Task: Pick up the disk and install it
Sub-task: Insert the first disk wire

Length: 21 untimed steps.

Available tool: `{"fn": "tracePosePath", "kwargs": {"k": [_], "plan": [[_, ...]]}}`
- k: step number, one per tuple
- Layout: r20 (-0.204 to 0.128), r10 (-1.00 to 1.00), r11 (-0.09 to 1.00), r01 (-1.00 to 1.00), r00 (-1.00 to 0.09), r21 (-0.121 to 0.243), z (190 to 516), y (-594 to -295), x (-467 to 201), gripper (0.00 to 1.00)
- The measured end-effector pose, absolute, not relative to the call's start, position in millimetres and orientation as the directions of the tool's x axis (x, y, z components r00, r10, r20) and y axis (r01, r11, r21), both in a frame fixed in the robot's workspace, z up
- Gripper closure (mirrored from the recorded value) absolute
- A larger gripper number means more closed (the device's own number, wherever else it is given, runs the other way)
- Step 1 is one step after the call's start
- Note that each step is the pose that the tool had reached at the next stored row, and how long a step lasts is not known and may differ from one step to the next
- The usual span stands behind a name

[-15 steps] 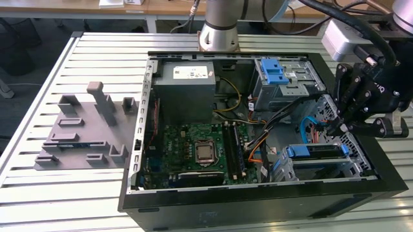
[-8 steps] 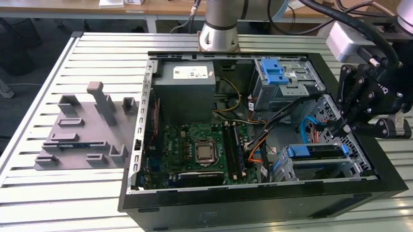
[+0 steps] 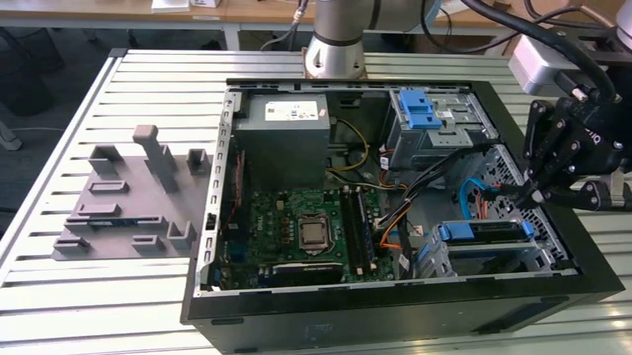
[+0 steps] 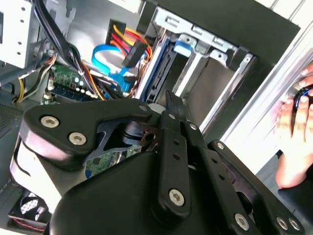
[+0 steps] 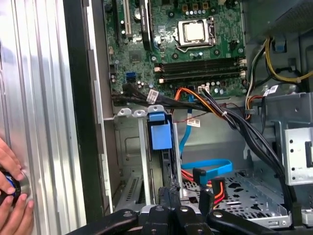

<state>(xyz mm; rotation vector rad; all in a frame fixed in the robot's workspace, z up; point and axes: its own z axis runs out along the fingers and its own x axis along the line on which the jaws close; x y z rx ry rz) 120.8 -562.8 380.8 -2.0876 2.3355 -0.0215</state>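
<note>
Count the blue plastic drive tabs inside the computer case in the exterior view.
3. One blue latch tops the silver cage at the exterior view's upper right; the other two are at either end of the disk in the lower bay, beside the end effector. Cables may hide more.

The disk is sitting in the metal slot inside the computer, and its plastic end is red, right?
No, the colour is wrong. The disk is sitting in the metal slot inside the computer, but its plastic end is blue, not red. The first wrist view shows it.
</note>
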Motion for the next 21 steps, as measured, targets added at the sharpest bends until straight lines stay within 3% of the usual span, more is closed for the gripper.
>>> {"fn": "tracePosePath", "kwargs": {"k": [21], "plan": [[0.003, -0.991, 0.135, -0.991, -0.136, -0.016, 377.3, -550.4, 130.4, 0.89]]}}
